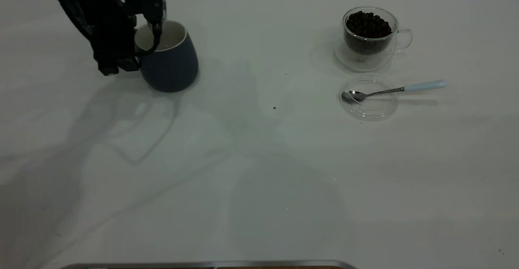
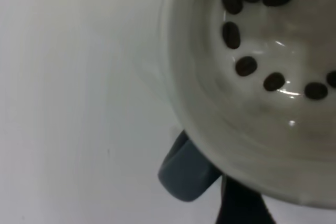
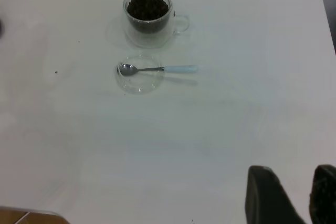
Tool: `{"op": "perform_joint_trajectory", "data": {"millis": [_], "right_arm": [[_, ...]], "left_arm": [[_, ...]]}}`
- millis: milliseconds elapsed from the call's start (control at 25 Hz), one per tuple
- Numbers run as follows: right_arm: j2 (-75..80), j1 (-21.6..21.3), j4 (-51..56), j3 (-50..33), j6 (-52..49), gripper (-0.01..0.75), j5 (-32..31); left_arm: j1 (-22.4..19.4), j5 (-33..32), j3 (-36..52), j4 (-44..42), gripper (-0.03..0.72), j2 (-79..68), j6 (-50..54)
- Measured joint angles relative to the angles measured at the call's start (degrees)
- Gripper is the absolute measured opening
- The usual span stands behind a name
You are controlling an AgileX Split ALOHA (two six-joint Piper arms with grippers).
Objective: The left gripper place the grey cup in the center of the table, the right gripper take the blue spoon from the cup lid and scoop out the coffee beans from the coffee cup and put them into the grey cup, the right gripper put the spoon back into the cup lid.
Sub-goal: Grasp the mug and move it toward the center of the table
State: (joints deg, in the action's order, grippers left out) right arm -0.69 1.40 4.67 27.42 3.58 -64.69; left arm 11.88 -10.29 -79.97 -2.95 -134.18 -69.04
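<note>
The grey cup (image 1: 170, 58), dark outside and pale inside, stands at the table's far left. My left gripper (image 1: 146, 52) is open at its rim, the fingers outside by the handle (image 2: 184, 174). Several coffee beans (image 2: 245, 65) lie in its bottom. At the far right is the glass coffee cup (image 1: 368, 34), full of beans. In front of it the blue spoon (image 1: 397, 89) rests with its bowl in the clear cup lid (image 1: 369, 99). My right gripper (image 3: 310, 198) hangs open, high and well back from the spoon (image 3: 157, 68), lid (image 3: 139, 74) and coffee cup (image 3: 148, 11).
A stray bean (image 1: 274, 107) lies near the table's middle, with a smaller speck (image 1: 286, 73) farther back. A metal strip (image 1: 211, 264) runs along the near edge. The white table (image 1: 259, 171) stretches wide between the two cups.
</note>
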Motion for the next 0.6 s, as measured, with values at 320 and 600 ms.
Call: {"op": "perform_joint_trajectory", "data": {"millis": [320,600], "right_arm": [[0.0,0.0,0.0,0.0,0.0,0.24,0.0],[0.0,0.0,0.0,0.0,0.0,0.24,0.0]], "left_arm": [[3.2,0.5,0.0,0.0,0.508,0.0,-0.2],[6.3,0.5,0.0,0.0,0.508,-0.1,-0.2]]}}
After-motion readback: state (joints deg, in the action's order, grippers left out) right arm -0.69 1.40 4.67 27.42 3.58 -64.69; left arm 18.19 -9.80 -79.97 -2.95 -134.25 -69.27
